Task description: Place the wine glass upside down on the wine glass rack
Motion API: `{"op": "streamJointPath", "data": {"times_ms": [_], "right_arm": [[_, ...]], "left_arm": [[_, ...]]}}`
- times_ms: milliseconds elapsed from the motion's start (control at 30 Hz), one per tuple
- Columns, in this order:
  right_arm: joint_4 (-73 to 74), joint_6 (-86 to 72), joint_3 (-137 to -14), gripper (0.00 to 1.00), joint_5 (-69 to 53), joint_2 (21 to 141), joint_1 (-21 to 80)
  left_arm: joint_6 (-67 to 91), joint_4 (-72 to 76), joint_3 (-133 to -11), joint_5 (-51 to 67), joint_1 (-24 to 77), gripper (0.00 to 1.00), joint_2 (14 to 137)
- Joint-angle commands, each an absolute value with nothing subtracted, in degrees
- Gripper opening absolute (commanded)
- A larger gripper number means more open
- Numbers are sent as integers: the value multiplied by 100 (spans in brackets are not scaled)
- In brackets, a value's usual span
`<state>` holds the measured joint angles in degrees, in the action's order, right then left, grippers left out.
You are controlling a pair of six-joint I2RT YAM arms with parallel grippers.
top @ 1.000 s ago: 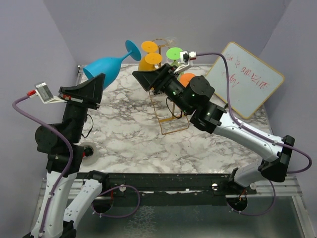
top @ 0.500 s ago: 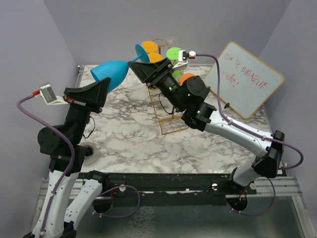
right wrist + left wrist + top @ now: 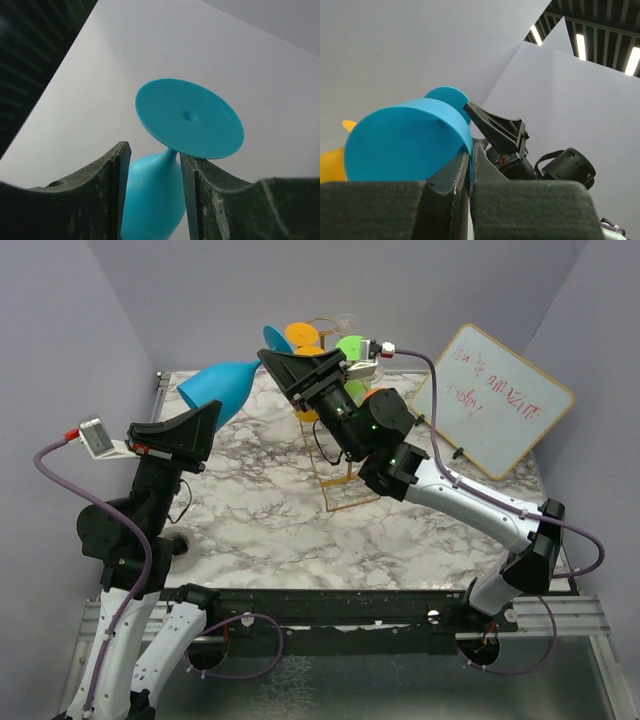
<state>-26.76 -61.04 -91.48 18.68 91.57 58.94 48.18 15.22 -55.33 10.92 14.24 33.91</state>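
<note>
The blue wine glass (image 3: 222, 385) hangs in the air on its side, foot toward the back. My left gripper (image 3: 207, 410) is shut on the bowl's rim (image 3: 405, 140), its fingers (image 3: 470, 165) pinching the blue wall. My right gripper (image 3: 275, 358) reaches in from the right, and its open fingers (image 3: 154, 150) stand on either side of the thin stem just below the round foot (image 3: 187, 120), which sits by the right fingertip. The wine glass rack (image 3: 350, 490), golden wire, stands behind the right arm, which hides much of it.
Orange (image 3: 303, 335) and green (image 3: 352, 347) glass feet show on top of the rack, with another orange piece (image 3: 378, 395) lower. A whiteboard (image 3: 500, 400) leans at the back right. Purple walls close in on three sides of the marble table (image 3: 260, 510).
The left arm barely moved the glass. The right gripper came forward up to the stem, and its jaws have narrowed.
</note>
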Motion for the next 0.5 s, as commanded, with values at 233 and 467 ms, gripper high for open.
{"op": "streamJointPath", "data": {"times_ms": [233,467], "right_arm": [[-1914,-5988,-9977,40,2772,9552,5924],[-1827,-5843,-10394,35,2782,9874,5922]], "left_arm": [[4722,1705,-5395,1285,1397,0,3192],[4580,1755,-5263,1410,1397,0,3084]]}}
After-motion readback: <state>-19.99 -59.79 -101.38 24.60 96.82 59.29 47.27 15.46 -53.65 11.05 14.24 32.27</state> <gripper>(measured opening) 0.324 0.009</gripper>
